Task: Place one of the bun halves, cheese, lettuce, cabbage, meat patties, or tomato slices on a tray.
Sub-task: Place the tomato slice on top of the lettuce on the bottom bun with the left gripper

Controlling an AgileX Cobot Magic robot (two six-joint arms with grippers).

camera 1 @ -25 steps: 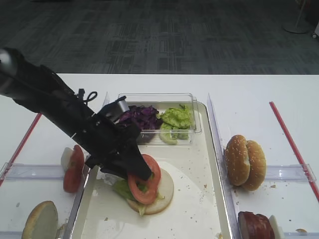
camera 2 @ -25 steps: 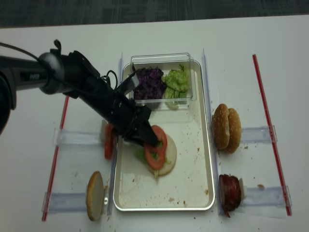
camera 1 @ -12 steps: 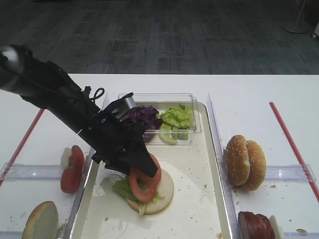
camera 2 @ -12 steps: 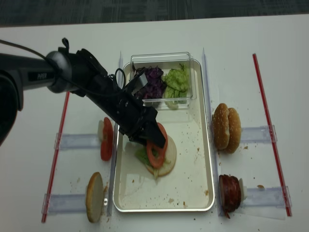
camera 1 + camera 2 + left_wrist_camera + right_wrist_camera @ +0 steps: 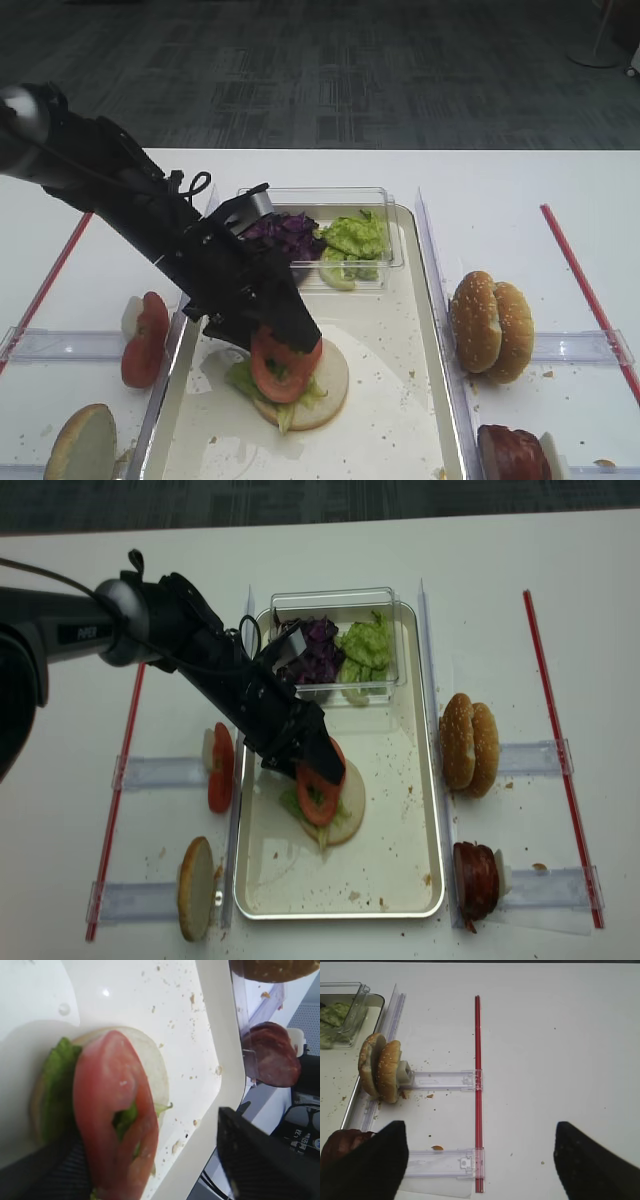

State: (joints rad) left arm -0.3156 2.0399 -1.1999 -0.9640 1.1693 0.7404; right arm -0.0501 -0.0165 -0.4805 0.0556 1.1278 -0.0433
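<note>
Tomato slice [image 5: 284,364] lies on lettuce [image 5: 243,379] and bun half [image 5: 318,385] mid-tray [image 5: 400,400], left end effector [image 5: 285,340] partly open just over it, apparently releasing; right end effector [image 5: 480,1160] idles open over tabletop [image 5: 545,1050].

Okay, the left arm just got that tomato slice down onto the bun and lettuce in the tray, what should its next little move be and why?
Probably lift the left gripper straight up and clear. Its jaws look partly open in the wrist view, and the tomato slice already rests on the lettuce over the bun half in the tray. Sideways motion might drag the slice off.
</note>
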